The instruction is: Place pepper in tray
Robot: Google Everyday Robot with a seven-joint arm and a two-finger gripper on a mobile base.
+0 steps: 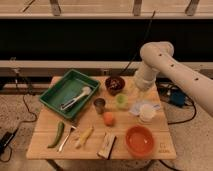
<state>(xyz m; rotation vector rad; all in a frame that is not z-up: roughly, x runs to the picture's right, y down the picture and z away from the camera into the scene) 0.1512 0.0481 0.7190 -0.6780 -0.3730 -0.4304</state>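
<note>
- The claw (pixel 140 94) hangs at the end of the arm over the right half of the table (pixel 165 132), above the gap between the green cup (pixel 121 101) and the white cup (pixel 146 113). Whether it is wide or narrow cannot be told.
- The pepper (pixel 56 134) lies flat on the table near the front left corner. It is outside the tray (pixel 59 95), just in front of the tray's near corner and well apart from the claw.
- Judgement: the pick has not yet begun. The claw must first cross the table to the left.
- A slim utensil (pixel 67 138) lies just right of the pepper, and a pale yellow item (pixel 84 136) lies beyond it. Judgement: because these lie so close, a descent from above, closing across the pepper's narrow width, is the safer approach.
- The tray sits at the back left, skewed to the table edge. It holds one long-handled tool (pixel 76 98), laid diagonally. Judgement: the bare floor on its left side leaves room for the pepper.
- Other containers:
  - A dark bowl (pixel 115 84) stands at the back centre; its contents cannot be told.
  - A metal cup (pixel 100 105) stands just right of the tray; its inside is hidden.
  - An orange bowl (pixel 139 141) at the front right appears empty.
- An orange fruit (pixel 108 118) sits loose near the table's centre.
</note>
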